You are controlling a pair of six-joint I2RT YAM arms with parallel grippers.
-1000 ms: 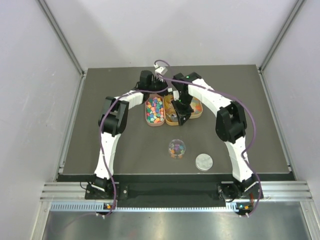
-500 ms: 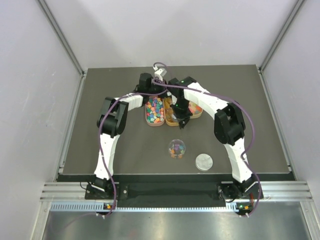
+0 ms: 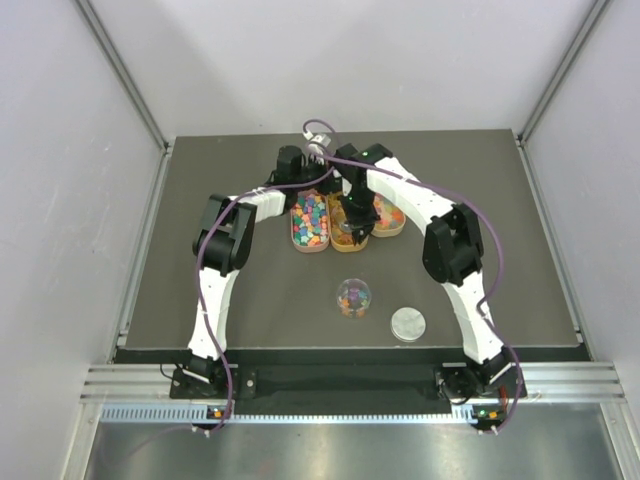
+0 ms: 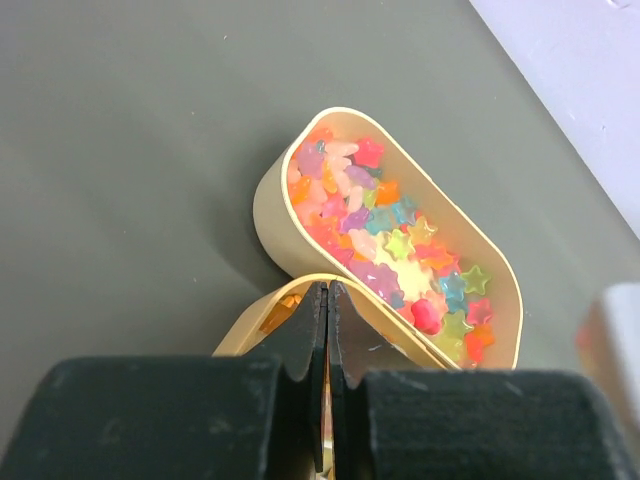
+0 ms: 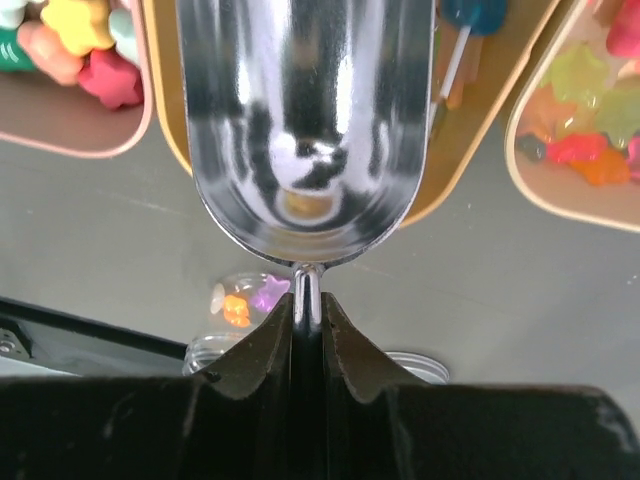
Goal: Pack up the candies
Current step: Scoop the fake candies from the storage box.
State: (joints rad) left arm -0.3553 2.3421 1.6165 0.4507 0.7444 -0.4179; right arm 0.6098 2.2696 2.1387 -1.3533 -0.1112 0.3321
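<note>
Dark grey table [image 3: 200, 200] between pale lilac walls [image 3: 60, 200], metal rail [image 3: 570, 380] along its near edge.

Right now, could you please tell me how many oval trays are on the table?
3, side by side: left tray, middle tray beneath the scoop, right tray. None seems fully hidden.

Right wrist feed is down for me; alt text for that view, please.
The right gripper is shut on the thin handle of a shiny metal scoop, which looks empty and hangs over the middle orange tray. A second tray and a third tray of star-shaped candies flank it, and a clear jar holding a few candies shows below.
</note>
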